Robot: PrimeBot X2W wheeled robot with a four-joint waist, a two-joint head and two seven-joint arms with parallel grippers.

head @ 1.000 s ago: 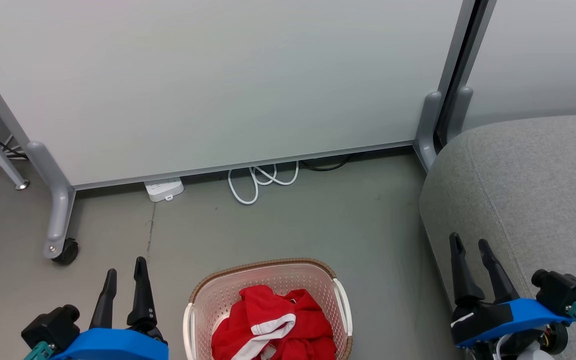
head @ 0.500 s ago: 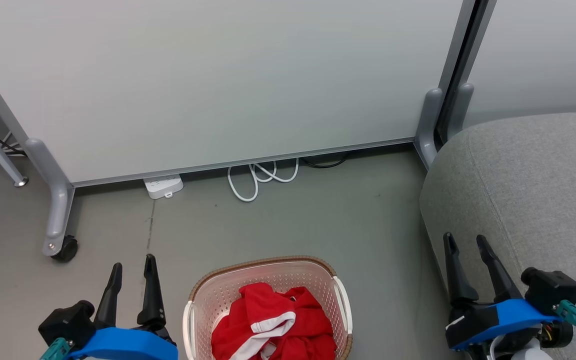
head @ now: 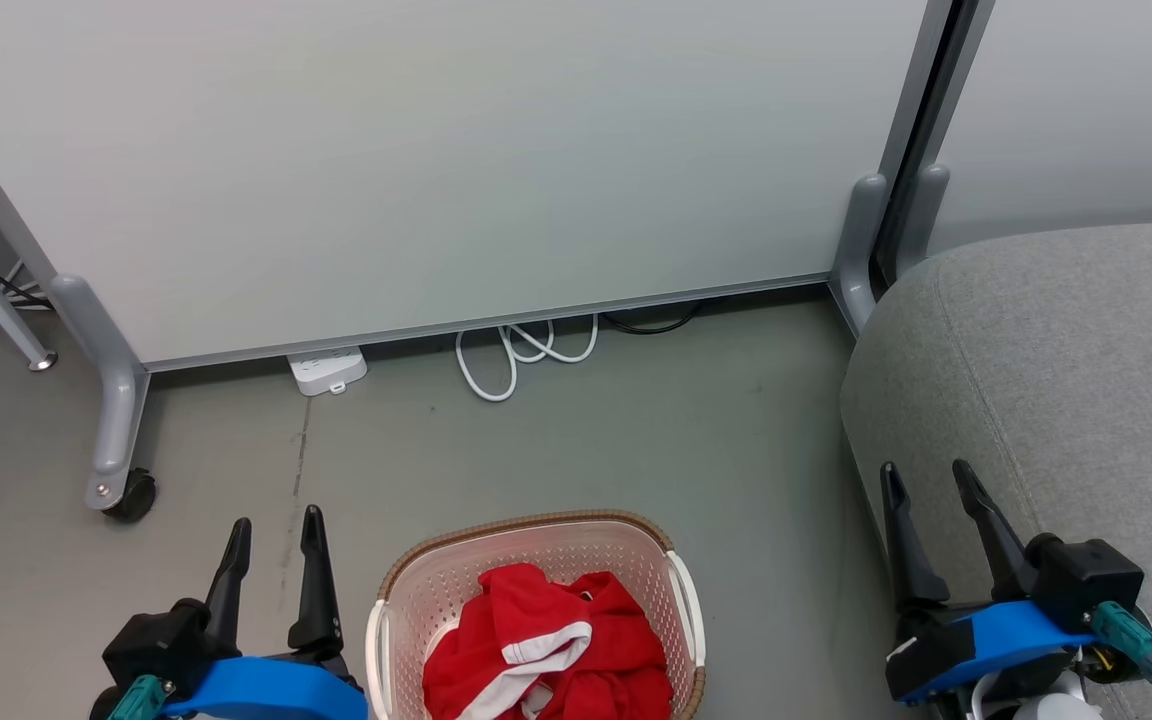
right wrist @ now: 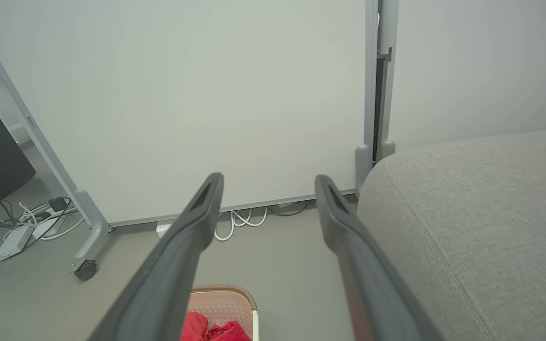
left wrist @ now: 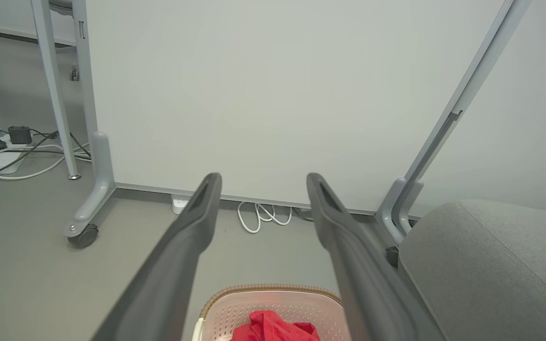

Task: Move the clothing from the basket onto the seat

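Left gripper and right gripper both gape empty — clothing heaped in the basket, near the seat.

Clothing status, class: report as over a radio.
Left pincer open, empty. Right pincer open, empty, by seat. Clothing heaped in basket. White cable by panel, off the path.
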